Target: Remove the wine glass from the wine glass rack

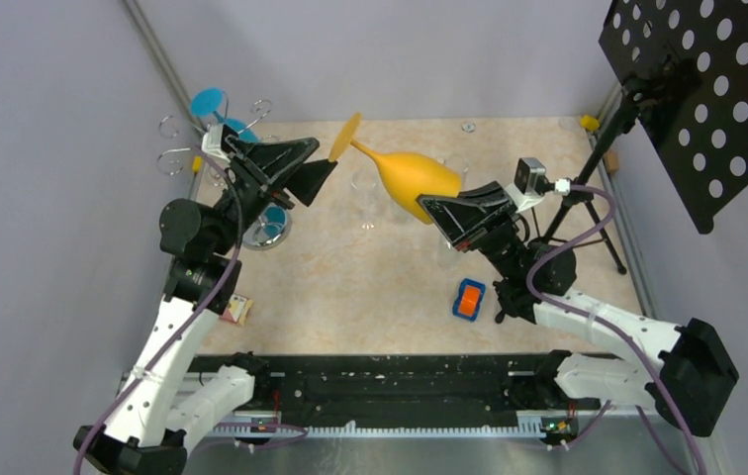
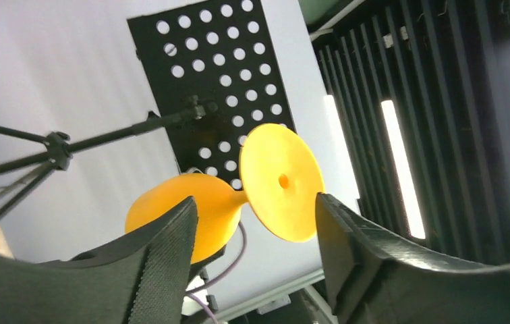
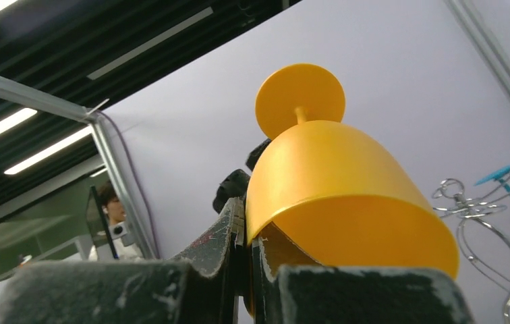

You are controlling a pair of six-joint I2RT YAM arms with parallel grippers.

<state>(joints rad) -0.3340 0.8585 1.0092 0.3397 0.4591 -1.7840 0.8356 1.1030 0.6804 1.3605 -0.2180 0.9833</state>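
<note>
**Item: wine glass (image 1: 412, 178), orange, opaque.**
Location: off the wine glass rack (image 1: 184, 148), in the air over the middle of the desk (image 1: 350, 297). It lies tilted, foot up toward the left arm, bowl down toward the right arm.

**Right gripper (image 1: 446, 213).** Fingers pinched on the bowl wall at the rim, one inside and one outside by the right wrist view. This looks like the only hold on the glass.

**Left gripper (image 1: 316, 170).** Fingers spread and gripping nothing. The foot sits between them in the left wrist view. You cannot tell whether one finger touches its edge.

**Hazards, as judged:**
- Slip or swivel. The pinch takes a thin, smooth wall while stem and foot stick far out. A quick wrist turn could lever the glass round in your fingers or out of them.
- Knock from the left. Draw those fingers back crookedly and one may clip the foot and jar the grip.
- Rack snag. The rack stands just behind the left wrist, with blue glasses (image 1: 209, 101) hanging on it. A careless retreat could catch a spiral arm.
- Drop zone. An orange block (image 1: 469, 299) lies on the desk below the right arm.
</note>
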